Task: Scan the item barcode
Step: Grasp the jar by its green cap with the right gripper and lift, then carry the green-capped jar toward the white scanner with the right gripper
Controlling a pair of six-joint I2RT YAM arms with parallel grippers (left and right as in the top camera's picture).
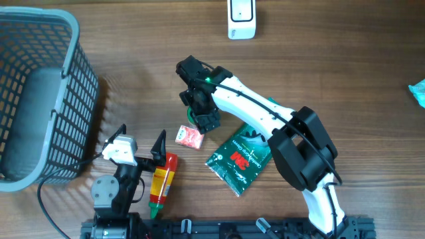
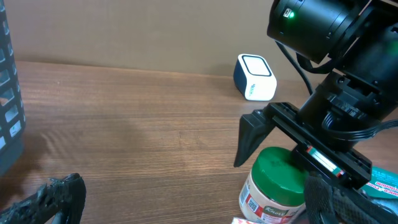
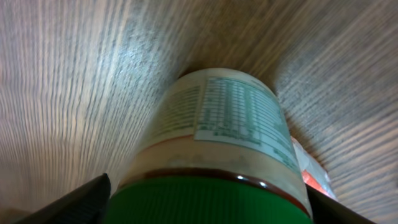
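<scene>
A jar [image 2: 280,190] with a green lid and a cream label stands upright on the wooden table. It is mostly hidden under the arm in the overhead view, and fills the right wrist view as the jar [image 3: 224,124]. A small code patch [image 2: 252,203] shows on its label. My right gripper [image 1: 201,109] hangs over it, open, one finger on each side of the lid, the near finger [image 2: 245,140] a sliver off the lid. My left gripper [image 1: 141,133] is open and empty at the front left. The white scanner [image 1: 241,18] stands at the far edge.
A grey mesh basket [image 1: 40,93] fills the left side. A red-and-yellow bottle [image 1: 161,182] lies beside the left arm. A small pink packet [image 1: 189,137] and a green 3M packet [image 1: 238,159] lie just in front of the jar. Something teal [image 1: 418,91] pokes in at the right edge.
</scene>
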